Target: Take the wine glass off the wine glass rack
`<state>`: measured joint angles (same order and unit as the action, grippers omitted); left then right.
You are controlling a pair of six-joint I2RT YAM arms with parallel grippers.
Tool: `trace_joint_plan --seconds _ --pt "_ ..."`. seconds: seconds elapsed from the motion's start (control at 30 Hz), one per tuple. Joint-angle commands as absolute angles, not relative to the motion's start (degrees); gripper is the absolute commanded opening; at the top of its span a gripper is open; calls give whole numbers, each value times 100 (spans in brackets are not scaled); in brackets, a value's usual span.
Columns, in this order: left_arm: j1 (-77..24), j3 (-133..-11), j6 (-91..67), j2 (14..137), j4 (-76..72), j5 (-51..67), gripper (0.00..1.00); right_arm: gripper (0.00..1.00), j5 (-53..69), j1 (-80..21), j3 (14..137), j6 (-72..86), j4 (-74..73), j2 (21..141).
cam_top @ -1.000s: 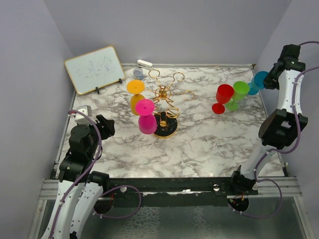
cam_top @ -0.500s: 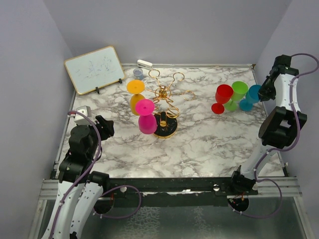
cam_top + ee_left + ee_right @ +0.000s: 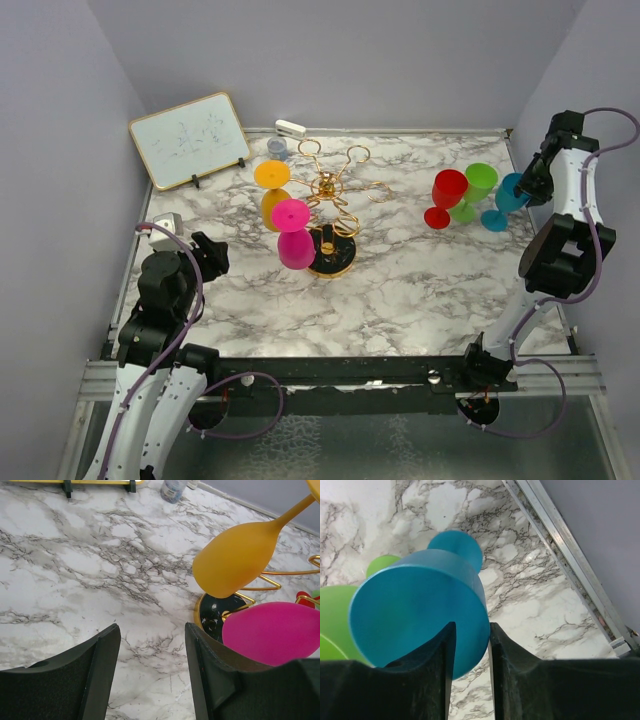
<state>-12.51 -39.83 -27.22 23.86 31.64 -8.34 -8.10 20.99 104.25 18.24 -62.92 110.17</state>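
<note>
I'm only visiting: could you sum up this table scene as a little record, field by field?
Hanging on rack: orange wine glass and pink wine glass, upside down on the wine glass rack
Off the rack: red wine glass and green wine glass, on the table
Right gripper: letting go of the blue wine glass, foot seemingly on the table
Left gripper: open, empty, facing the rack

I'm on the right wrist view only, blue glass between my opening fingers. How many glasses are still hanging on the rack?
Observer: Two hang on the wine glass rack: an orange glass and a pink glass.
Operator: What's the left arm doing?
Observer: The left gripper is open and empty, near the left side of the table.
Operator: Anything beyond the green glass?
Observer: A red glass stands just left of it.
</note>
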Motion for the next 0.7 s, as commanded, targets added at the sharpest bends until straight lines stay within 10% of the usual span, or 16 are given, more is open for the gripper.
trace_joint_plan --seconds 0.0,0.33,0.67 --pt "-1279 -4175 -2679 2369 3114 -968 57 33 -868 2101 10834 1922 -6162 10828" --pt "-1273 -4175 -2676 2434 3115 -944 57 35 -523 2101 11185 2277 -6233 9972" --pt "-1281 -4177 -2687 2532 3093 -875 57 26 3158 1287 9413 3383 -4560 7216"
